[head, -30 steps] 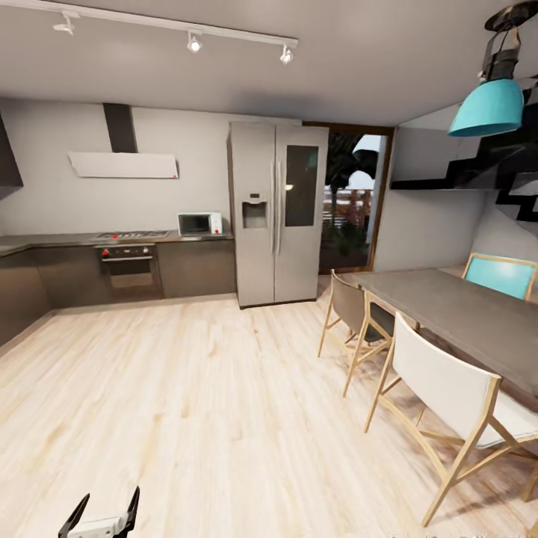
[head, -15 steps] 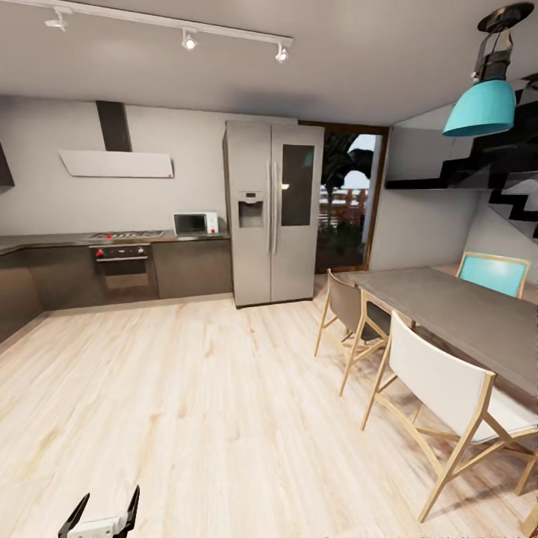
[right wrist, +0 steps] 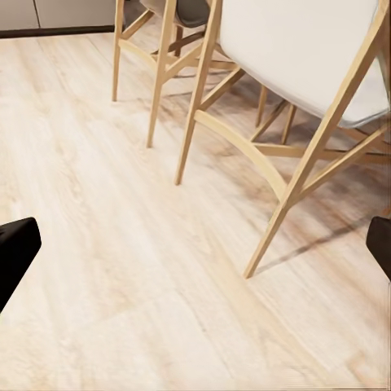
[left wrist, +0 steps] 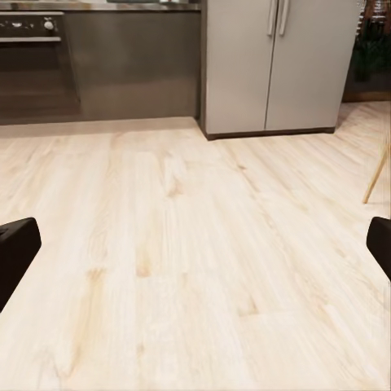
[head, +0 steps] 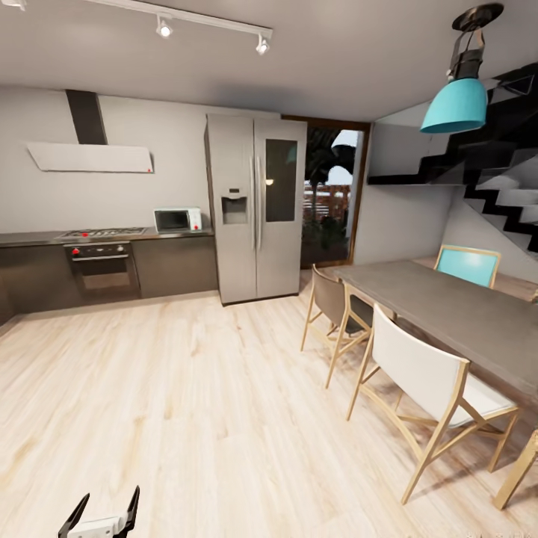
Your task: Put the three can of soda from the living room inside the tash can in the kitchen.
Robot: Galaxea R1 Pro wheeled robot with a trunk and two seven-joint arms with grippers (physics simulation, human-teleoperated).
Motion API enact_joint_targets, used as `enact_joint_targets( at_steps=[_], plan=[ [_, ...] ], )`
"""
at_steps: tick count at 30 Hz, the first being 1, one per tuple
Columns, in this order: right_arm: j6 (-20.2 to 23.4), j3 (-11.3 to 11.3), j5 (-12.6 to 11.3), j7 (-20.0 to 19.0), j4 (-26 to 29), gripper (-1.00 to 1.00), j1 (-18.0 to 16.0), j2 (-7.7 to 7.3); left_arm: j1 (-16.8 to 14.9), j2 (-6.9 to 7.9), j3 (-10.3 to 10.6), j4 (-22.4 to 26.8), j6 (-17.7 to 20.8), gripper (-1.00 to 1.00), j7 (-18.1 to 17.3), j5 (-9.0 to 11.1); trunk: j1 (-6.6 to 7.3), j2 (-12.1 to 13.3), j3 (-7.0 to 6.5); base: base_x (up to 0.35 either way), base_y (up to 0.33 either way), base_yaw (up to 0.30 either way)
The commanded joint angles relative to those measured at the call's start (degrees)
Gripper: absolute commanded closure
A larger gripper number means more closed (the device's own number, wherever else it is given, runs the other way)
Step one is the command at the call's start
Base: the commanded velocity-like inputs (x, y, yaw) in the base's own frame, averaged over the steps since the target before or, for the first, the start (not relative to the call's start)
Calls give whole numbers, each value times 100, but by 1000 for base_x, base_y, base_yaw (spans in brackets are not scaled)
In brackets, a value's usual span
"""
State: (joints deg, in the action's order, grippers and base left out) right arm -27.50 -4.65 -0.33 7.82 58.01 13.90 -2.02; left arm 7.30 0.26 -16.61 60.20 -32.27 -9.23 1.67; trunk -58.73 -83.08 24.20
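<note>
Kitchen transit, both claws spread and holding nothing.
Left claw (head: 101, 515) hung low over the wood floor (head: 187, 388); right claw (right wrist: 195, 244) faced the white chair (right wrist: 301, 57) beside the long surface (head: 456, 314). Fridge (head: 255, 205) stood ahead. Cans and bin were out of sight, so direction and nearer arm couldn't be judged.

Ahead of you stands a steel fridge (head: 255, 205), with an oven (head: 101, 261) beside it. A long table (head: 456, 314) with chairs (head: 426, 381) is on your right.
</note>
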Motion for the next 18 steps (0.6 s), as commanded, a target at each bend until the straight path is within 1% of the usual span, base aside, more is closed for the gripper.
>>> enact_joint_targets(
  at_steps=[1, 8, 14, 18],
  plan=[
    [0, 0, 0, 0, 0, -100, 0, 0, 0, 0, 0, 0, 0, -100, 0, 0, 0, 0, 6, 0, 0, -188],
    [-6, 0, 4, -7, 0, -100, -1, 10, 0, 0, 0, 0, -3, -100, 0, 0, 0, 0, 36, 0, 0, -196],
    [-4, 0, 2, -3, 0, -100, -1, 3, 0, 0, 0, 0, -5, -100, 0, 0, 0, 0, 42, 0, 0, -120],
    [-2, -3, -1, -2, -2, -100, -1, -6, 0, 0, 1, 1, -2, -100, 0, 0, 0, 0, 43, 0, 0, -222]
  ],
)
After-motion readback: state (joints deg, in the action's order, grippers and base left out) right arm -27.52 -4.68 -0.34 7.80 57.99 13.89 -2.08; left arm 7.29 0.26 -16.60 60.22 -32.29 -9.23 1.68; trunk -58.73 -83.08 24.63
